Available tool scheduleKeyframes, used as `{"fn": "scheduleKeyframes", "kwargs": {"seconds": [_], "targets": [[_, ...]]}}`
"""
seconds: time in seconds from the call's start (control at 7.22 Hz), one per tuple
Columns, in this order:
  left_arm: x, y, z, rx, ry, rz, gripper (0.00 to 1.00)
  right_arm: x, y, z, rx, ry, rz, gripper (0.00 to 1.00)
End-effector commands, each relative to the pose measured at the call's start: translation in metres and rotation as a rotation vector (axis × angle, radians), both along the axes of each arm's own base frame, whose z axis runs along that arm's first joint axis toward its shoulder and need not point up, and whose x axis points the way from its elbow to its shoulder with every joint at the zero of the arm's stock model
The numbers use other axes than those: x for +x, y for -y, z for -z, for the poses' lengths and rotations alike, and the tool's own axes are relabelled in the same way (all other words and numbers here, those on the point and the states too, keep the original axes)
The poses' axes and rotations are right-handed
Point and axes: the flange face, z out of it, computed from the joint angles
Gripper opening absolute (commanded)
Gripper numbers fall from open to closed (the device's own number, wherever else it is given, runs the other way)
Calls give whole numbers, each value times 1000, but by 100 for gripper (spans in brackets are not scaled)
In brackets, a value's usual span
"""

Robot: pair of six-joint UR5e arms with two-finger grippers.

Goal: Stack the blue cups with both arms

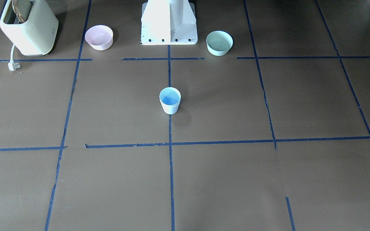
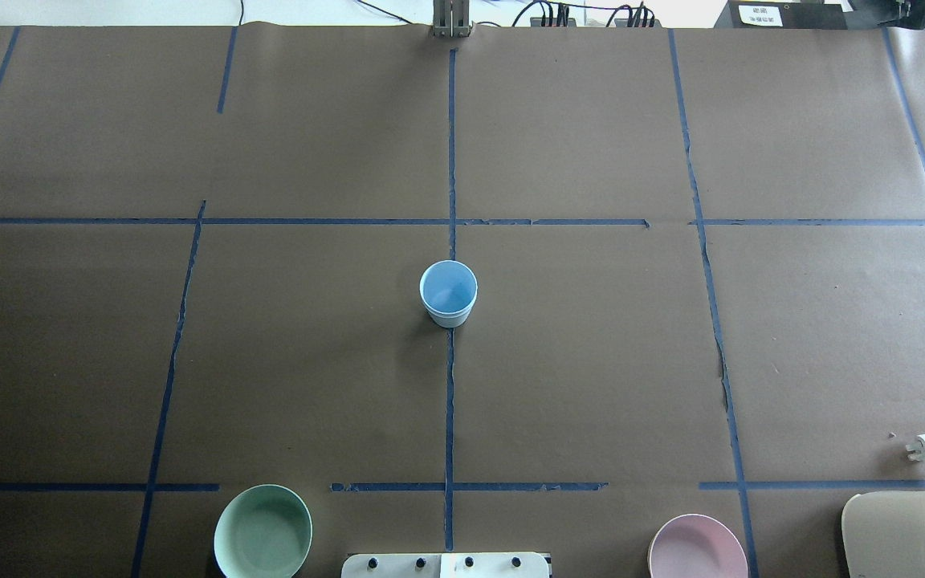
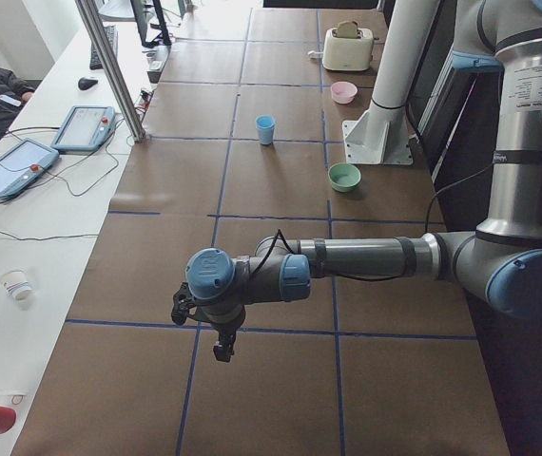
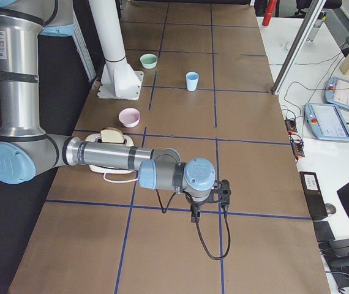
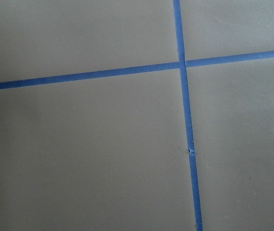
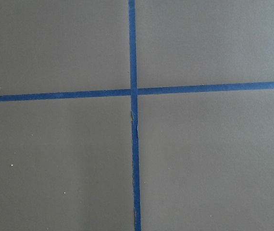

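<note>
Overhead exterior view: a blue cup stands upright pretty much dead centre on the table, right on the middle tape line. Can't tell from any angle whether a second cup is nested inside it. On the near edge, the mint-green bowl sits left of the white pedestal base and the pink bowl sits right of it, both well apart from the cup. The toaster is in the near right corner, with its white plug lying loose just beyond it. The front-facing view shows a slice of bread in the toaster's slot.

The side views have the arms. The left arm is stretched out low over the table's left end, with its left end effector pointing down, far from the cup. The right arm does the same over the right end, with its right end effector also hanging downward. Honestly can't tell whether either one is wide or narrow from those angles. Both wrist cameras just show bare table with crossing tape.
</note>
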Motion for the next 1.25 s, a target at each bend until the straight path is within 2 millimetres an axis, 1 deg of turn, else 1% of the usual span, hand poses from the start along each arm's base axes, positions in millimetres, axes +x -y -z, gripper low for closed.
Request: {"fn": "scheduleKeyframes", "kwargs": {"seconds": [0.0, 1.11], "targets": [[0, 1, 2, 10, -1, 0, 100, 1, 0, -1, -1, -18, 0, 100], [0, 1, 2, 7, -2, 1, 100, 2, -2, -3, -4, -31, 0, 100]]}}
